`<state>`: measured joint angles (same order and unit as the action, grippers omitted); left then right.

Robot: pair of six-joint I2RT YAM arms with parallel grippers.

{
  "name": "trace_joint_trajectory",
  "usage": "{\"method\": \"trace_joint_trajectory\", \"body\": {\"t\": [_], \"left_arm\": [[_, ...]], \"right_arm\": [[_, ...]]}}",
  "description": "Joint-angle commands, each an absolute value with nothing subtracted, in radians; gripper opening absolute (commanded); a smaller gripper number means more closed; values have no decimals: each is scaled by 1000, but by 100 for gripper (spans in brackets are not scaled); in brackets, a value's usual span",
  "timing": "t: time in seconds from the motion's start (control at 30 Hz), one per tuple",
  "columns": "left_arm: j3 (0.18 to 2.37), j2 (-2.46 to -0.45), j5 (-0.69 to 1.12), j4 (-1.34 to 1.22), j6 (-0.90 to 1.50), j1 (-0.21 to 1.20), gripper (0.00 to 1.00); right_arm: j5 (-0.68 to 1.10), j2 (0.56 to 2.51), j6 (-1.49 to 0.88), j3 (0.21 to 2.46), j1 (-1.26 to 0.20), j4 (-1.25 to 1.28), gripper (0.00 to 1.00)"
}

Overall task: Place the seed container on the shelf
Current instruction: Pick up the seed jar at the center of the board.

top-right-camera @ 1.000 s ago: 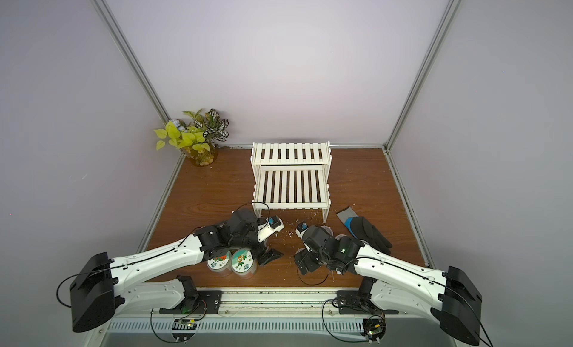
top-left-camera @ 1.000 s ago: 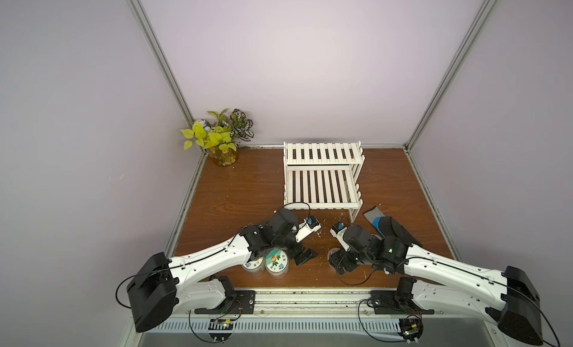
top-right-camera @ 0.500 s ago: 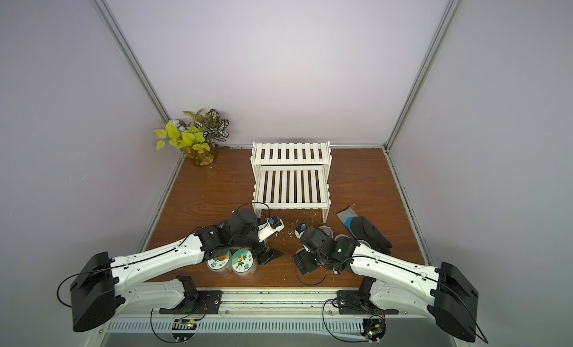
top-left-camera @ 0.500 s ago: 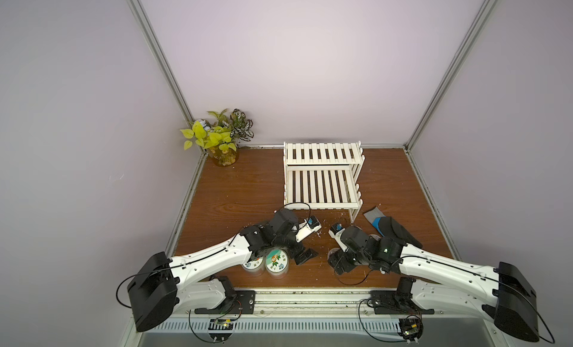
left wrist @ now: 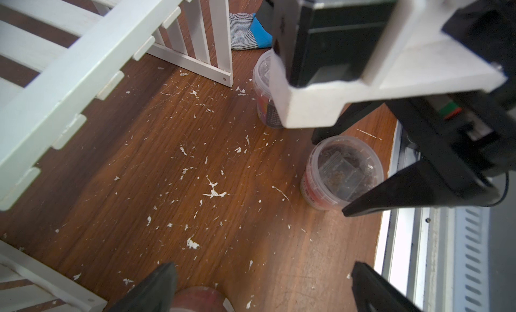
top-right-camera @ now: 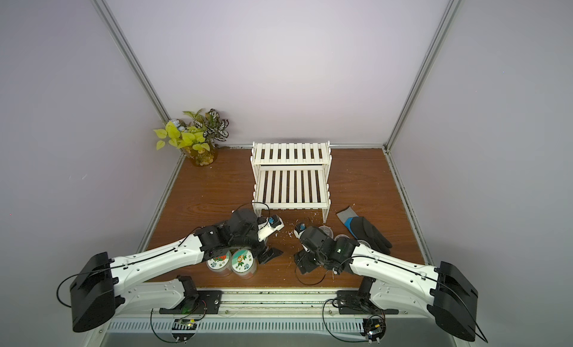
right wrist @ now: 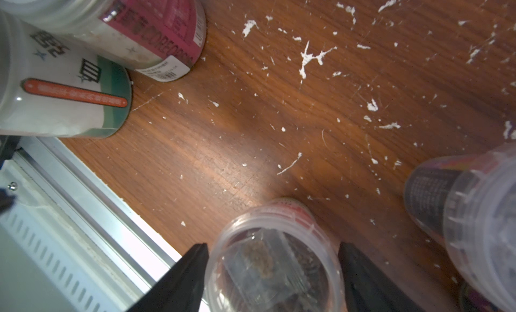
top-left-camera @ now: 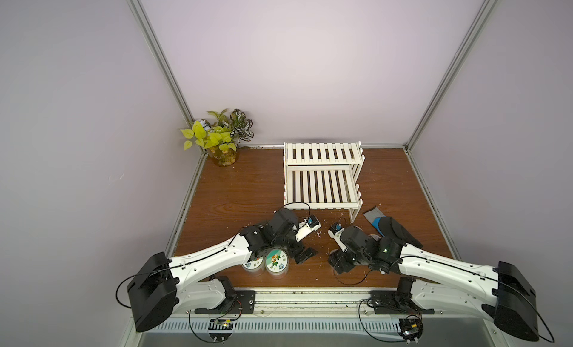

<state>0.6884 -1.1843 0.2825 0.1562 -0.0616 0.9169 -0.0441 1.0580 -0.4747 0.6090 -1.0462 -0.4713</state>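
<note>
The seed container, a clear round tub with a red label, stands on the wooden table near its front edge. My right gripper reaches down over the tub, with one black finger at each side of its rim. Both top views hide the tub under that gripper. My left gripper hangs open over bare wood beside two picture-lidded tubs, as a top view shows. The white slatted shelf stands behind both arms, with nothing on it.
Two tubs with cartoon lids sit under the left arm. Other clear tubs stand close to the right gripper. A black and blue glove lies to the right. A potted plant fills the back left corner.
The right gripper's jaws have come a little closer together but are still open round the seed container, and the right arm has shifted slightly. The left arm has not moved.
</note>
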Motion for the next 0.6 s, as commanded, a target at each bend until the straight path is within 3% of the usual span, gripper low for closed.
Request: {"method": "trace_joint_trajectory", "body": {"t": [0.0, 0.43, 0.57], "left_arm": [[701, -1171, 266, 146, -73, 925, 100], [694, -1151, 266, 149, -69, 925, 100], [692, -1148, 262, 153, -70, 925, 100]], "right_arm": [[-62, 1039, -489, 608, -1052, -494, 86], [-68, 1054, -508, 634, -1098, -548, 89], [-98, 1059, -513, 638, -1101, -556, 84]]}}
